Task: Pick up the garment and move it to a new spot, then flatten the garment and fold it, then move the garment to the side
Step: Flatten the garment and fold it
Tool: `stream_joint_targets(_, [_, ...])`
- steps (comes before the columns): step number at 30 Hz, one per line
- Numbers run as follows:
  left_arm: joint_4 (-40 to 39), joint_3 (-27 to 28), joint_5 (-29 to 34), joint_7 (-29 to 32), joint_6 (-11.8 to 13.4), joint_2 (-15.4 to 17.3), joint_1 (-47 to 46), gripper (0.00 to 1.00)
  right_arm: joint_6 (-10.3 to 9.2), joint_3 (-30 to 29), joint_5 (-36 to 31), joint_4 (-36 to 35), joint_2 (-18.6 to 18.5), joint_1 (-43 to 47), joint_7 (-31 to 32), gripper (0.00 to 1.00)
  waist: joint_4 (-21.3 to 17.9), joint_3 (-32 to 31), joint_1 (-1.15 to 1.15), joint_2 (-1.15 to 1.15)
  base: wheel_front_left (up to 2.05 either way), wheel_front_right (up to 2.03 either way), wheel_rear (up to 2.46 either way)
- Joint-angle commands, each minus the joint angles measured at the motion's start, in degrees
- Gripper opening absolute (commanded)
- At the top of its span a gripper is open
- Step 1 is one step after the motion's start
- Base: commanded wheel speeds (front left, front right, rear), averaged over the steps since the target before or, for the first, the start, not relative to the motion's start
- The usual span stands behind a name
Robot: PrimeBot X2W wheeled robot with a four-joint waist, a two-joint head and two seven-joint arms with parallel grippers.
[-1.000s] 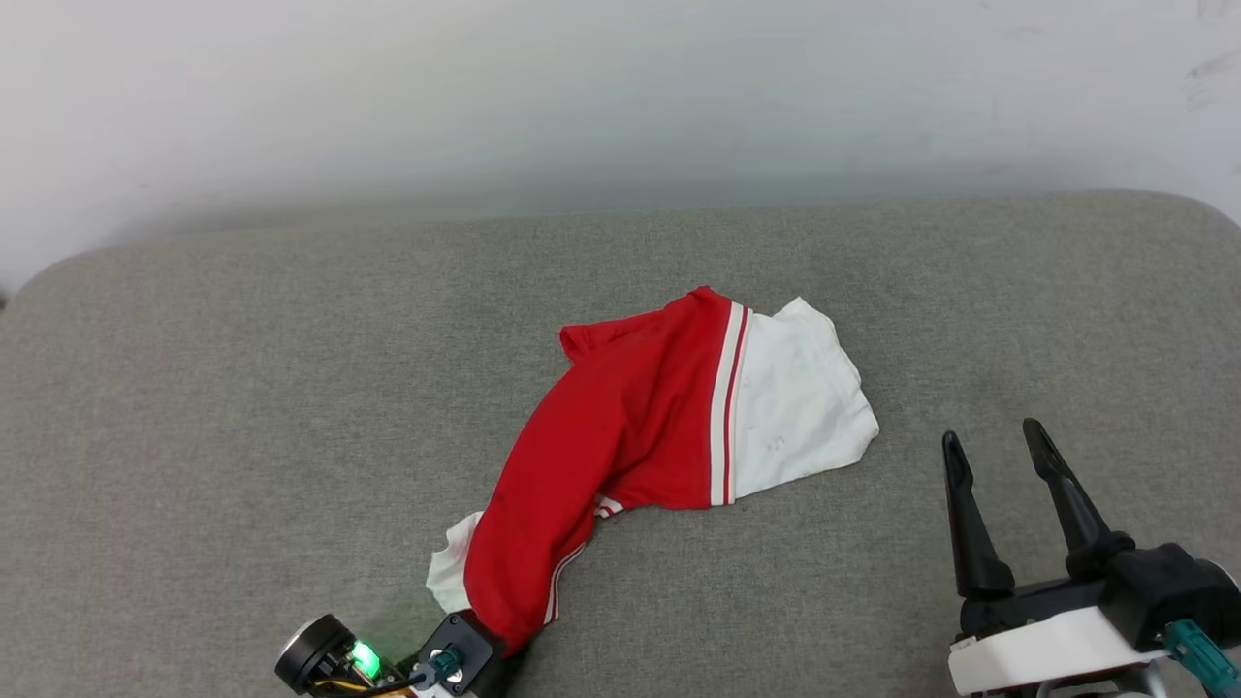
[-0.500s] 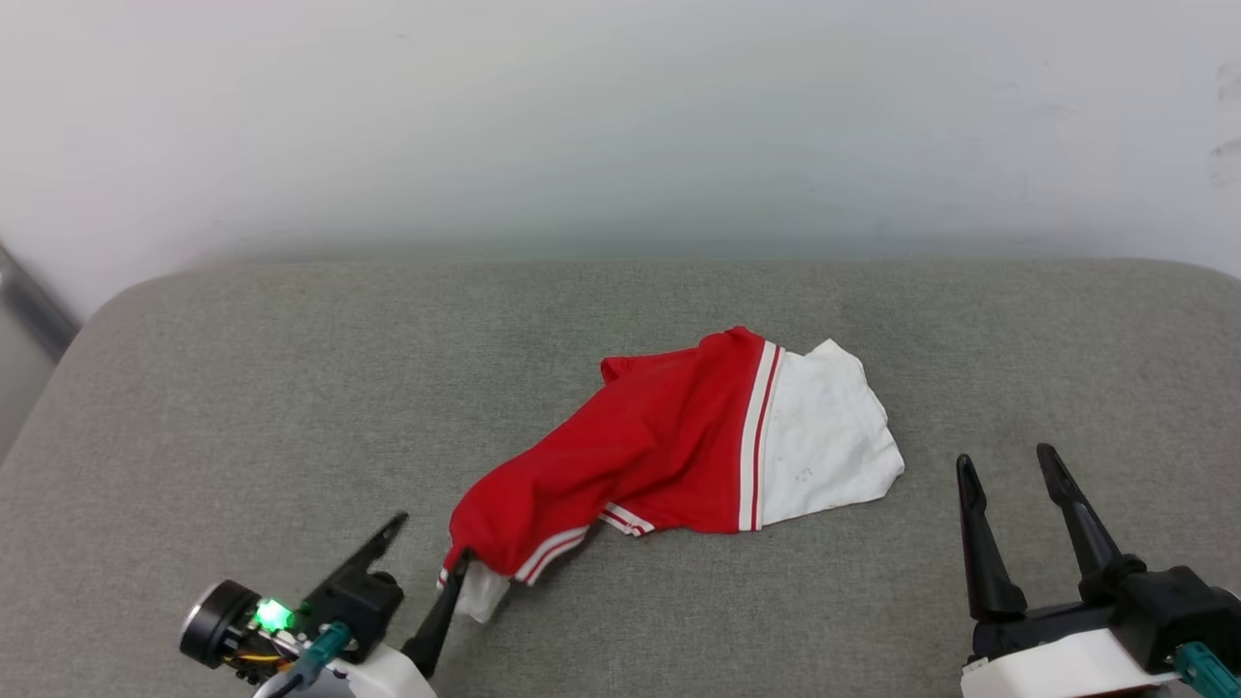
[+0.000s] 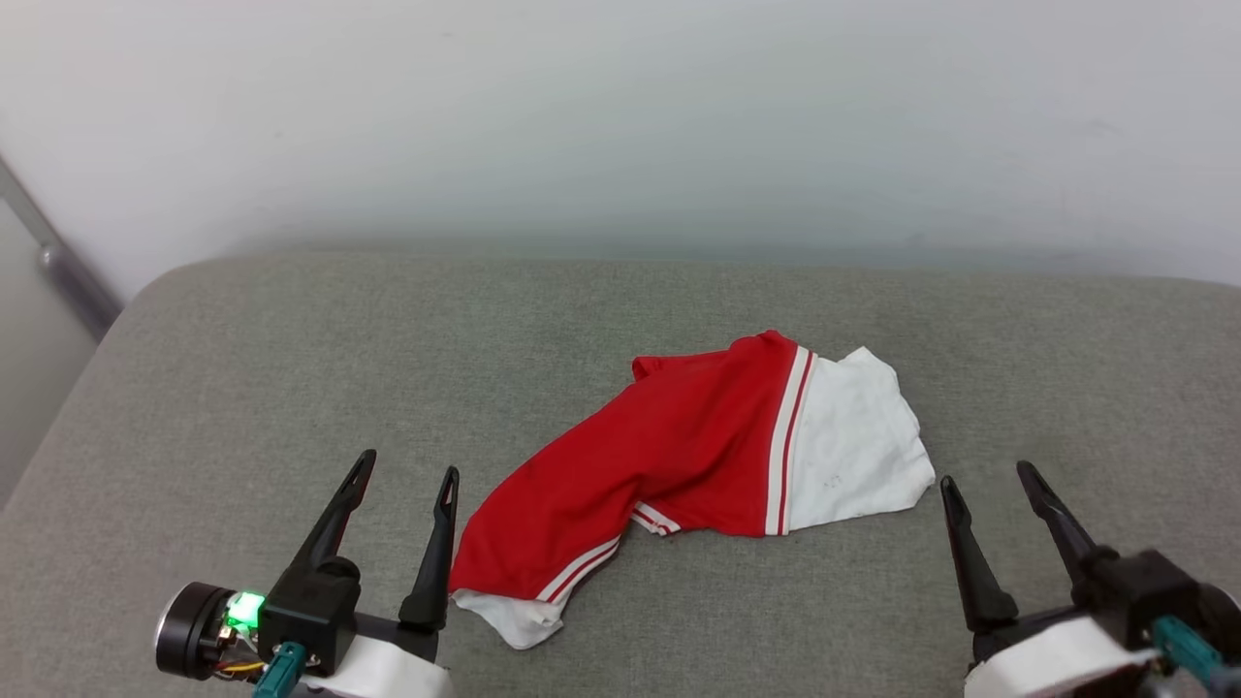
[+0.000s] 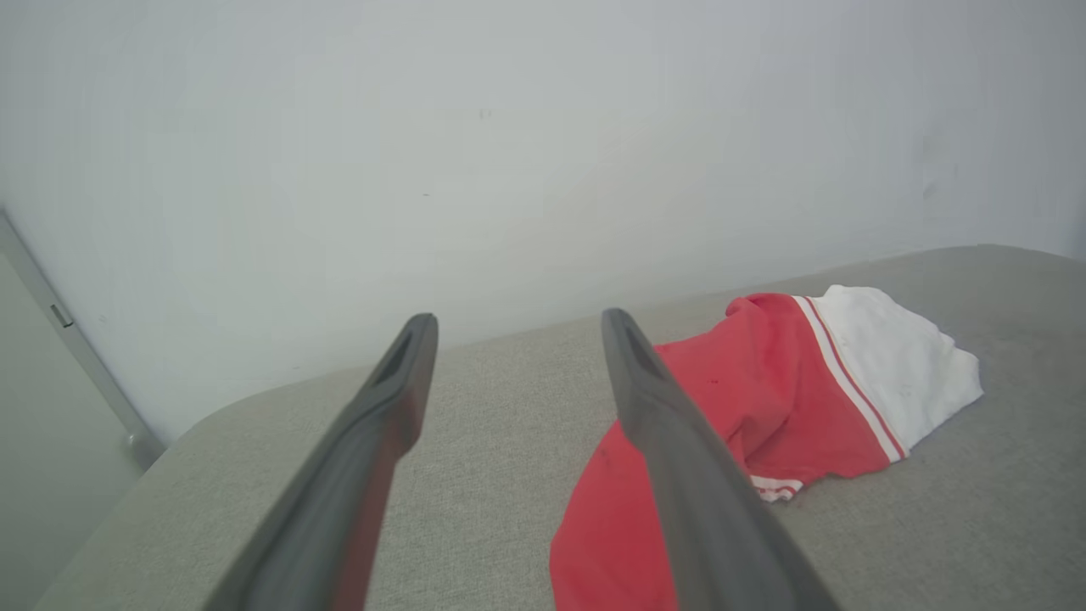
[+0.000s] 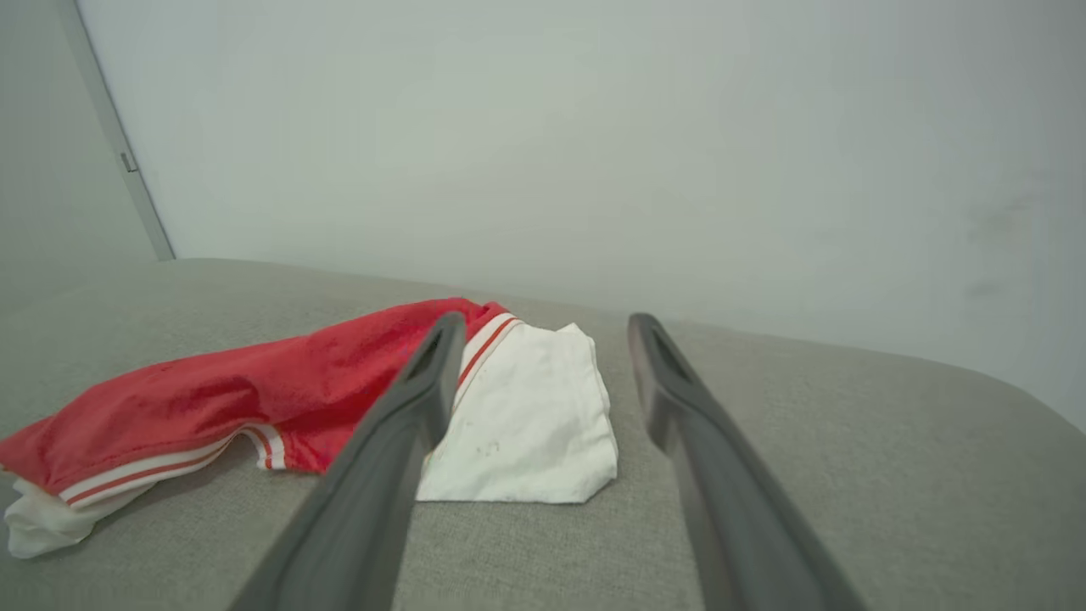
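The garment (image 3: 679, 456) lies crumpled on the grey cushion, a red body with a white sleeve at its right end and a striped, white-edged corner at its lower left. No letters or number show. My left gripper (image 3: 405, 474) stands open at the lower left, its right finger just beside the garment's lower-left corner, holding nothing. My right gripper (image 3: 984, 475) is open at the lower right, just right of the white sleeve. The garment (image 4: 764, 407) also lies right of the left gripper (image 4: 517, 322), and the garment (image 5: 297, 399) left of the right gripper (image 5: 547, 322).
The grey fabric cushion (image 3: 242, 388) has rounded corners and spreads wide on every side of the garment. A pale wall (image 3: 620, 116) rises behind it. A grey metal frame edge (image 3: 58, 262) runs down the far left.
My left gripper let go of the garment's lower-left corner, which dropped flat onto the cushion, and drew back open to its left. The head camera shifted, so the scene moved in the picture.
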Motion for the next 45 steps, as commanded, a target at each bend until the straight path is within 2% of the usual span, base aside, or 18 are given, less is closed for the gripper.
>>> stream_joint_targets(1, [-0.9, 0.5, 0.7, -0.4, 0.5, -0.5, 0.7, 1.00, -0.03, 1.4, 1.2, 0.4, -2.5, -2.0, 2.6, 1.00, 0.6, 0.6, 0.00, 0.00, 0.00, 0.00, 0.00])
stream_joint_targets(9, [-2.9, 1.5, 2.8, -0.3, 0.0, -2.1, -0.1, 1.00, -0.04, 12.4, 12.0, 1.1, -18.2, -11.5, 28.4, 1.00, 3.6, 5.8, 0.00, 0.00, 0.00, 0.00, 0.00])
stream_joint_targets(12, [-2.8, 1.4, 3.5, -0.3, -0.4, -3.0, -0.9, 1.00, -0.03, 15.7, 16.9, 2.2, -22.2, -15.1, 37.2, 1.00, 5.2, 7.7, 0.00, 0.00, 0.00, 0.00, 0.00])
stream_joint_targets(14, [-2.6, 1.0, 4.1, -0.3, -0.7, -3.5, -1.5, 1.00, -0.06, 18.9, 16.5, 2.9, -26.5, -17.3, 42.5, 1.00, 6.4, 9.0, 0.00, 0.00, 0.00, 0.00, 0.00])
stream_joint_targets(15, [-2.5, 0.8, 4.5, -0.3, -0.8, -3.8, -2.0, 1.00, -0.06, 19.6, 17.2, 3.3, -27.5, -18.4, 44.7, 1.00, 7.0, 9.7, 0.00, 0.00, 0.00, 0.00, 0.00])
stream_joint_targets(18, [-2.6, 0.2, 5.3, -0.3, -1.0, -5.1, -3.0, 1.00, -0.04, 20.3, 19.8, 4.8, -28.5, -21.2, 48.9, 1.00, 8.6, 11.7, 0.00, 0.00, 0.00, 0.00, 0.00])
stream_joint_targets(24, [-2.0, -0.3, 6.2, -0.3, -1.2, -6.8, -4.4, 1.00, -0.04, 22.8, 22.1, 7.4, -31.2, -25.2, 53.0, 1.00, 11.2, 14.7, 0.00, 0.00, 0.00, 0.00, 0.00])
stream_joint_targets(29, [-1.9, 0.2, 6.5, -0.3, -1.6, -7.4, -4.9, 1.00, -0.04, 25.8, 24.5, 10.2, -32.8, -27.0, 56.3, 1.00, 12.0, 16.1, 0.00, 0.00, 0.00, 0.00, 0.00])
stream_joint_targets(35, [-1.2, 0.6, 6.8, -0.3, -2.1, -8.2, -5.4, 1.00, -0.07, 28.5, 26.7, 14.4, -33.6, -27.3, 57.4, 1.00, 12.4, 16.6, 0.00, 0.00, 0.00, 0.00, 0.00])
stream_joint_targets(36, [-1.1, 0.7, 7.0, -0.3, -2.1, -8.3, -5.4, 1.00, -0.07, 28.8, 27.1, 15.0, -33.8, -27.2, 57.6, 0.45, 12.3, 16.6, 0.00, 0.00, 0.00, 0.00, 0.00])
stream_joint_targets(38, [-0.8, 0.8, 7.0, -0.3, -2.3, -8.4, -5.4, 1.00, -0.07, 29.3, 28.0, 16.1, -34.1, -26.9, 57.6, 0.00, 12.2, 16.5, 0.00, 0.00, 0.00, 0.00, 0.00])
stream_joint_targets(45, [0.3, 2.0, 6.8, -0.3, -2.6, -7.6, -3.6, 1.00, -0.06, 29.3, 30.1, 16.2, -35.5, -25.8, 53.9, 0.00, 9.5, 12.9, 0.00, 0.00, 0.00, 0.00, 0.00])
